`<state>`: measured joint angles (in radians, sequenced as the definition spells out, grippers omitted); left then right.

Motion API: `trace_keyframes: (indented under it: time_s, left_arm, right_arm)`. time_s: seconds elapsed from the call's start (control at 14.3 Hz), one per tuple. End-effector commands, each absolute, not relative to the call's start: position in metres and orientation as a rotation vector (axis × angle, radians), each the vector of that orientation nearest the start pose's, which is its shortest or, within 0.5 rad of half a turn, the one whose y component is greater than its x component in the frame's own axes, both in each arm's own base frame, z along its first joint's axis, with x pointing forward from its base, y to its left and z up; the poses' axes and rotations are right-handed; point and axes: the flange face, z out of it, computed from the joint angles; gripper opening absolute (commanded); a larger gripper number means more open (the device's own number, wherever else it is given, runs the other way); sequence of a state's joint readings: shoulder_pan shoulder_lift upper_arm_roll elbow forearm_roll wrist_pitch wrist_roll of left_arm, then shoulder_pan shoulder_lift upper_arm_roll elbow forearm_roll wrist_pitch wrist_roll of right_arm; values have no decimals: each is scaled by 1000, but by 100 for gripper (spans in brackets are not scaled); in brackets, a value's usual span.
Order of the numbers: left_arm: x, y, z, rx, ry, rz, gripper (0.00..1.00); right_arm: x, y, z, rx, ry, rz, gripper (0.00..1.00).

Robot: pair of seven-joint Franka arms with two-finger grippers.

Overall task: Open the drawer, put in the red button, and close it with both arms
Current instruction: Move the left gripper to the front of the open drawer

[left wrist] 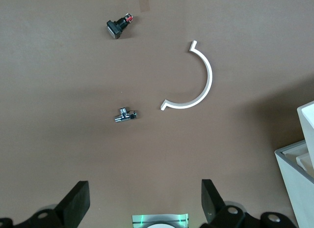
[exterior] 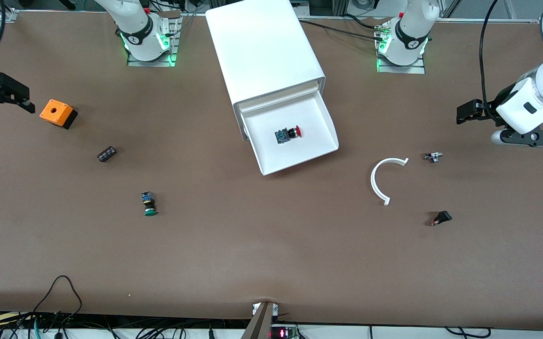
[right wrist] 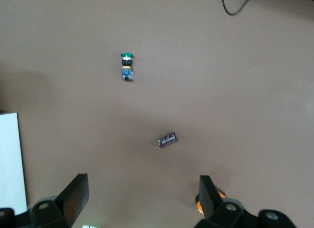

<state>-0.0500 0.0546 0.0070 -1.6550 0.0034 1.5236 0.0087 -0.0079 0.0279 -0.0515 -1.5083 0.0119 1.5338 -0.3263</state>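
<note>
The white cabinet (exterior: 264, 52) stands at the middle of the table between the arms' bases. Its drawer (exterior: 310, 151) is pulled out toward the front camera. The red button (exterior: 288, 134) lies on its side on the drawer floor, with nothing touching it. My left gripper (exterior: 464, 115) hangs open and empty over the left arm's end of the table; its wrist view shows its wide-apart jaws (left wrist: 144, 201) and a corner of the cabinet (left wrist: 299, 179). My right gripper (exterior: 8, 113) hangs open and empty over the right arm's end (right wrist: 142, 198).
Toward the right arm's end lie an orange box (exterior: 57, 113), a small black part (exterior: 106, 154) and a green-capped button (exterior: 149, 204). Toward the left arm's end lie a white curved piece (exterior: 377, 181), a metal fitting (exterior: 433, 157) and a small black switch (exterior: 441, 218).
</note>
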Motion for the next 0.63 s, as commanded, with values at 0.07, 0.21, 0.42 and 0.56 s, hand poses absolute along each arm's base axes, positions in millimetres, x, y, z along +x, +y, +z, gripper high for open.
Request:
trace_keyframes:
  time_s: [0.07,0.21,0.42,0.56]
  left_arm:
    - [559,-23,557,-3121,69,300,100]
    - [559,-23,557,-3121,69,300,100]
    - [559,-23,557,-3121,69,302,100]
    - [559,-23,557,-3120,69,305,100]
  right_arm:
    - [564,-50,615,-3101,-400,39,100]
    - [562,-54,619,-3105,-398,30,100]
    - [561,-63,621,-3119,-378,22,100]
    - [560,-62,619,-3120,-380,45,100]
